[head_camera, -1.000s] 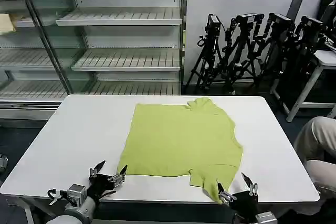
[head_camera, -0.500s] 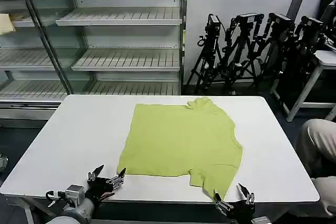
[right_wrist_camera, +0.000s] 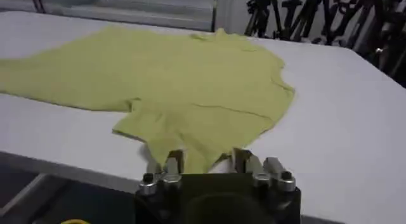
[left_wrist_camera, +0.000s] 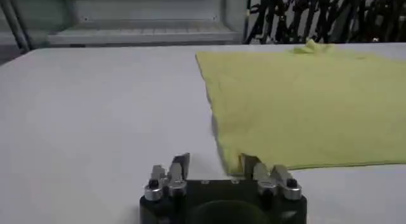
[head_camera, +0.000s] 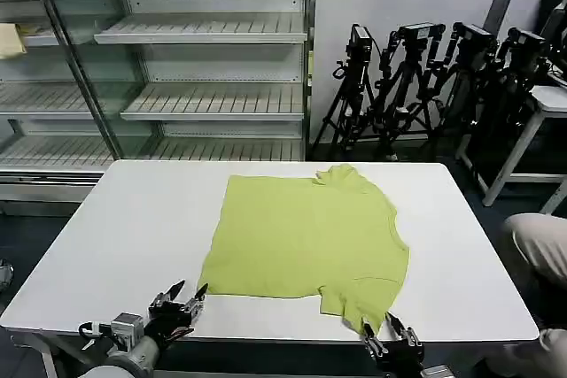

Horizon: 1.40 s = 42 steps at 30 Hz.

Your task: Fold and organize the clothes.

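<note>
Your white table [head_camera: 115,236] is carrying the work, with metal shelving [head_camera: 204,68] standing behind it and a cluster of black camera tripods [head_camera: 425,77] off to the robot's right rear.

The lime yellow-green T-shirt [head_camera: 306,241] is lying spread flat across the middle of the table, slightly toward the robot's right. Its hem is facing the robot's left and its neck end the right. One short sleeve [head_camera: 341,174] is bunching at the far edge; the other sleeve [head_camera: 359,300] is pointing toward the near table edge. No part of the shirt is lifted.

Your left gripper [head_camera: 184,296] is sitting low at the near edge of the table, just beside the shirt's near-left hem corner. In the left wrist view the left gripper [left_wrist_camera: 214,165] has its fingers spread apart, one finger right at the fabric corner and the other over bare table, with nothing held.

Your right gripper [head_camera: 383,332] is sitting at the near table edge, right at the tip of the near sleeve. In the right wrist view the right gripper [right_wrist_camera: 206,160] is also standing open and empty, with the sleeve tip lying between its fingers.
</note>
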Each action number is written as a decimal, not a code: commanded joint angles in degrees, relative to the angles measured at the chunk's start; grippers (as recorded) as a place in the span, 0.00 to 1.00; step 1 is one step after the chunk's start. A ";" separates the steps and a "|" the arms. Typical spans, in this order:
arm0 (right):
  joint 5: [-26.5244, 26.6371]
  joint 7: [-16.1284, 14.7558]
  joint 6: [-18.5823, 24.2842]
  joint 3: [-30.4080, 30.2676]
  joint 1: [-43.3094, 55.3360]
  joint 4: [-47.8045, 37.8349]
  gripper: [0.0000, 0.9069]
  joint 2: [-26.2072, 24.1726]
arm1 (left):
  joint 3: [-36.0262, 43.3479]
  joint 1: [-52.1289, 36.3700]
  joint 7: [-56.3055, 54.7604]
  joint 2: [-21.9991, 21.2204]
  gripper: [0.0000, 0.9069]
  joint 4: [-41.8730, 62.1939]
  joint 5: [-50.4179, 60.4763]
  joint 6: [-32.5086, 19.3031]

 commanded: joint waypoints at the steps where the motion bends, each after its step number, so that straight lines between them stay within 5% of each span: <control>1: 0.82 0.07 -0.72 -0.21 0.06 -0.33 0.00 0.00 | 0.25 0.13 1.03 -0.38 0.02 -0.15 -0.12 0.32; 17: 4.15 -0.57 -1.04 3.20 8.32 0.27 0.00 -2.11 | 1.13 -7.57 1.71 1.36 0.01 -0.27 -1.34 0.26; 24: 7.62 -1.11 -2.55 3.63 18.05 -4.21 0.00 -2.08 | 3.10 -15.03 1.55 1.04 0.02 5.45 -3.43 -0.07; 42: 5.97 -4.77 -3.67 -2.76 39.49 -22.12 0.00 -0.10 | 6.92 -24.82 0.87 -1.82 0.02 16.54 -4.84 -1.40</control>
